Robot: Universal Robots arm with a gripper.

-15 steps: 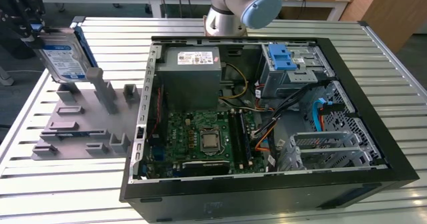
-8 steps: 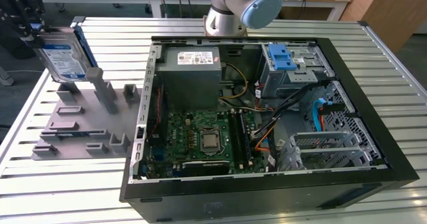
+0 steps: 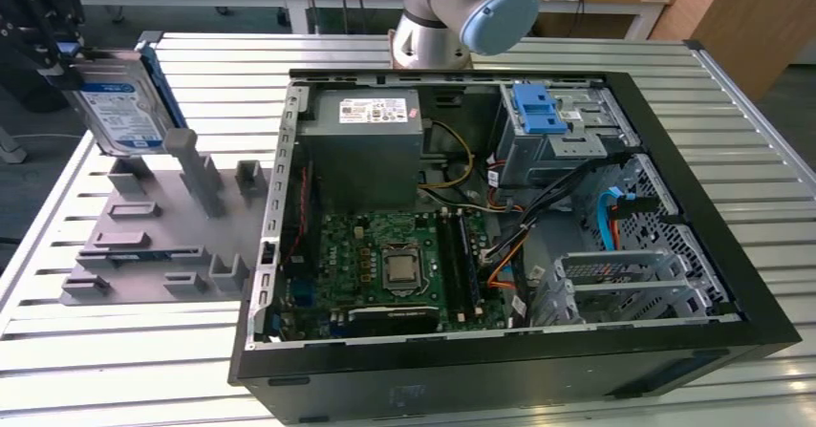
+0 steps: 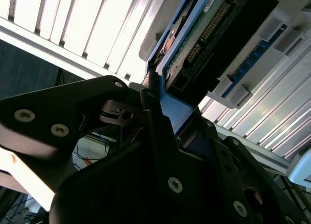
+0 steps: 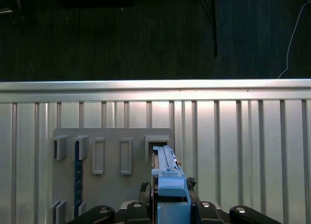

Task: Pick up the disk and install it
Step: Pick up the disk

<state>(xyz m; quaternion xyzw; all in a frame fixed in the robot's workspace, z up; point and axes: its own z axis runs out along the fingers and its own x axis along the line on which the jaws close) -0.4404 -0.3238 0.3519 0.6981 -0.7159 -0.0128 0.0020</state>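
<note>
Although the slatted table carries 2 large items, the task's thing rests on neither in plain contact. The open computer case occupies the table's middle. Inside it, at its far edge, sits a blue ribbed latch on a drive cage. A grey fixture board with upright slots lies along the table edge at the exterior view's left.

The disk stands on edge over the board's far edge, near the table's far corner at the exterior view's left, label face showing. Whether its lower edge is clear of the slot beneath cannot be told.

The gripper is pressed onto 1 end of the disk. Its 2 black fingers pinch the blue frame from opposite sides, away from the green circuit board.

Handling, as a judgement: the disk is probably rigid, dense for its size and sensitive to shock. Its metal faces look smooth and likely slippery. The blue frame's side rails appear the safest place to hold, clear of the exposed circuit board and connector pins.
</note>
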